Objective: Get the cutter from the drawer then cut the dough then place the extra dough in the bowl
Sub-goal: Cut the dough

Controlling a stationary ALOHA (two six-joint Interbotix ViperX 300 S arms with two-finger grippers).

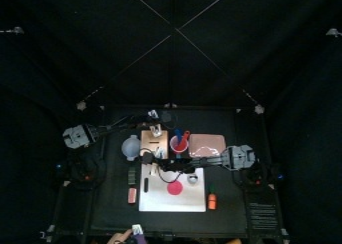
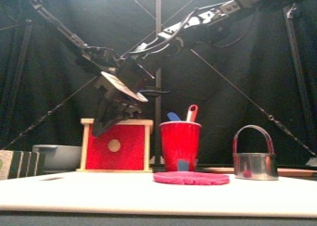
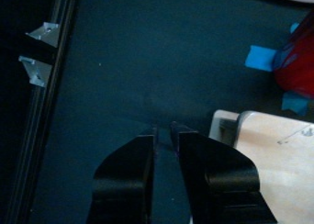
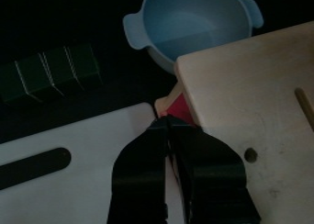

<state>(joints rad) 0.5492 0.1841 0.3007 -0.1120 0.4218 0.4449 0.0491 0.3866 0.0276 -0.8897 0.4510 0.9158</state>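
Front view puts the cutter (image 2: 254, 156) upright at the right, wire handle up, well clear of both hands. It stands on the white board (image 2: 161, 200). A flat pink dough disc (image 2: 192, 178) lies on the board, on the near side of the red cup (image 2: 181, 146), which holds a blue knife (image 2: 172, 117) and a red knife (image 2: 191, 110). Left of the cup stands the wooden box (image 2: 114, 146), its red drawer front closed. The right hand (image 2: 121, 111) hangs at the box's near top edge and covers part of it, pressed together on nothing. The bowl (image 2: 56, 156) sits left of the box, and dark sushi blocks (image 2: 15, 163) lie nearer at the far left. The left hand (image 3: 166, 136), slightly open and empty, hovers over bare tabletop (image 3: 135, 62) just beside a corner of the box.
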